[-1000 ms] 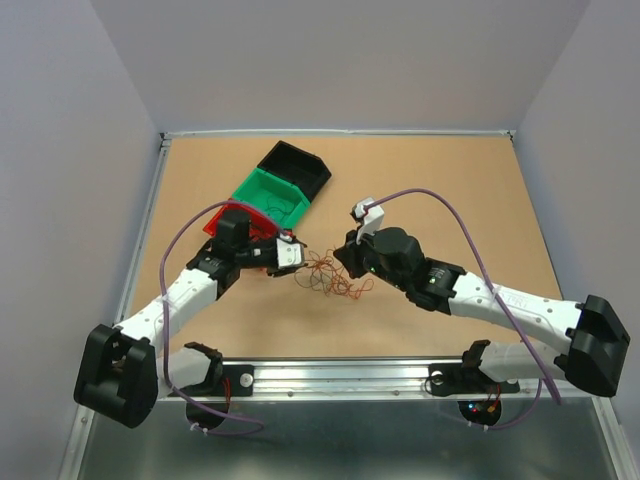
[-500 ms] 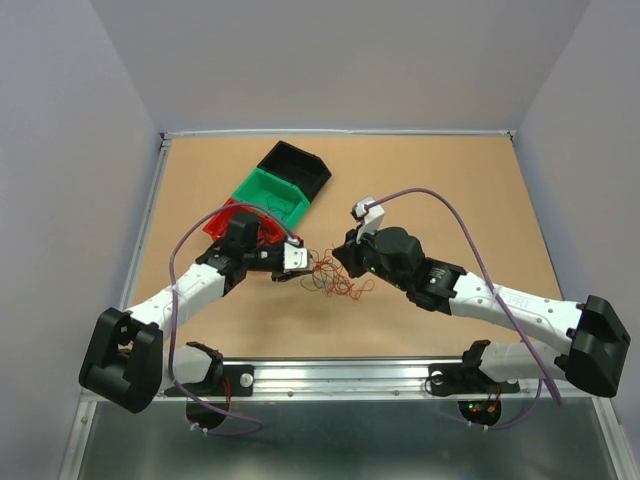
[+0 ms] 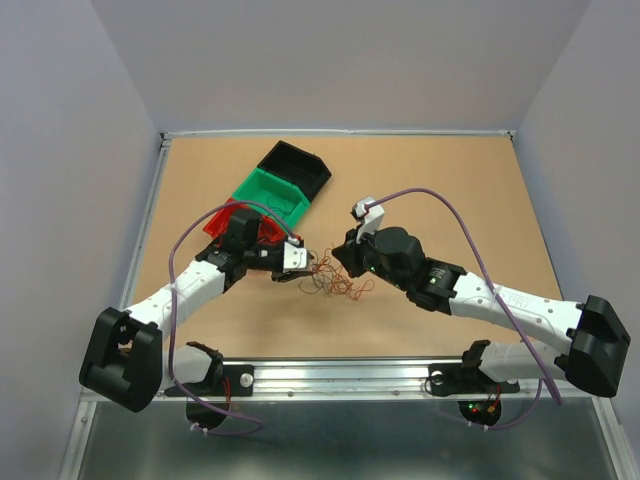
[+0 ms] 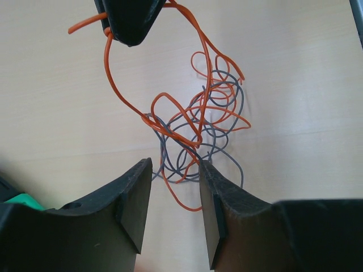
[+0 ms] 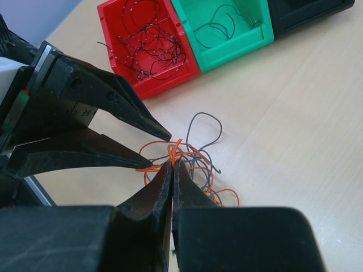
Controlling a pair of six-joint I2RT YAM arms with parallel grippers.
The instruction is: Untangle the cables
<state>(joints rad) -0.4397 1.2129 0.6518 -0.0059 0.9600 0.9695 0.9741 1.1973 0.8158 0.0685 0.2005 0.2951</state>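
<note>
In the upper left of the overhead view, a red bin (image 3: 213, 222), a green bin (image 3: 262, 186) and a black bin (image 3: 300, 163) are sitting in a touching row on the tan table (image 3: 450, 180). Just below them, near mid-frame, the left gripper (image 4: 175, 167) is hovering with its fingers narrowly parted, strands showing between them. The cables (image 3: 336, 282), a small orange and grey tangle, are resting on the table beside it. Reaching in from the right, the right gripper (image 5: 172, 165) is pinching an orange strand, fingers pressed together.
</note>
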